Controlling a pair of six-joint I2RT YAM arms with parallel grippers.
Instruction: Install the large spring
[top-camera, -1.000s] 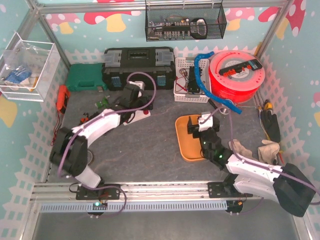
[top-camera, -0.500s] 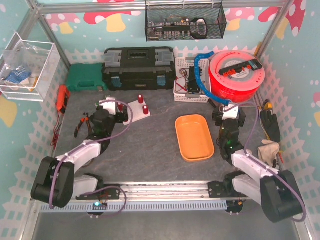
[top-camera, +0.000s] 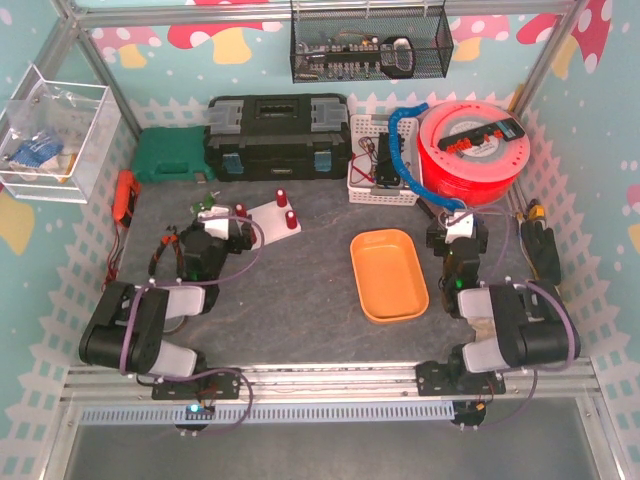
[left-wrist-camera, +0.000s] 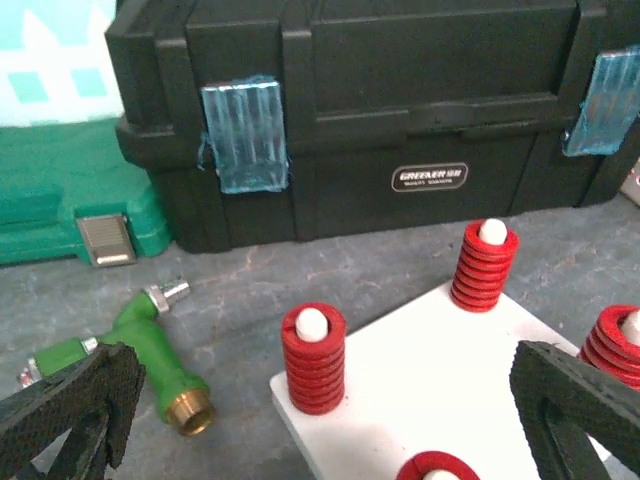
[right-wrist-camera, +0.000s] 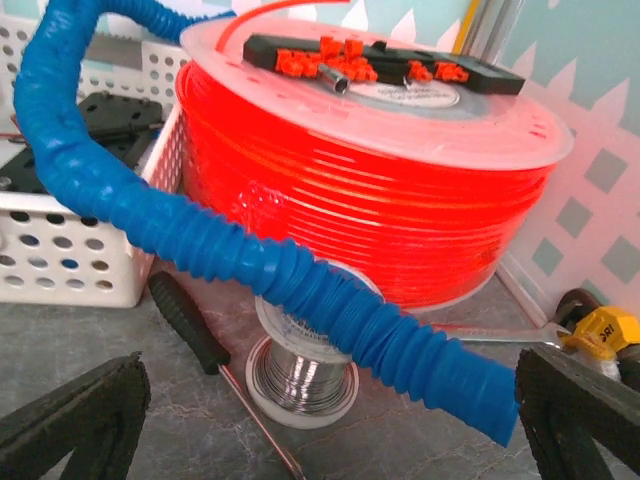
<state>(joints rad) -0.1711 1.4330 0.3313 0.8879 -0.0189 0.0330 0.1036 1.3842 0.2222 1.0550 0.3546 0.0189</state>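
Note:
A white base plate (top-camera: 270, 218) lies left of centre, in front of the black toolbox. Several red springs stand on its white pegs; the nearest spring (left-wrist-camera: 313, 358) is thick, another (left-wrist-camera: 485, 267) stands farther back. My left gripper (top-camera: 232, 226) is just short of the plate's near left edge, open and empty, with its fingers (left-wrist-camera: 70, 410) spread wide in the left wrist view. My right gripper (top-camera: 456, 224) is on the far right, facing the red filament spool (right-wrist-camera: 370, 170). It is open and empty, with its fingers (right-wrist-camera: 75, 420) spread wide.
The black toolbox (top-camera: 278, 137) and a green case (top-camera: 170, 155) stand at the back. A green brass-tipped fitting (left-wrist-camera: 150, 355) lies left of the plate. An orange tray (top-camera: 388, 273) sits mid-table. A blue hose (right-wrist-camera: 250, 260), a solder reel (right-wrist-camera: 300, 370), a screwdriver (right-wrist-camera: 190, 325) and a white basket (top-camera: 380, 160) are by the spool.
Both arms have drawn back and folded near their bases. The left gripper came away from over the plate. The right gripper moved from the orange tray to the right, toward the spool.

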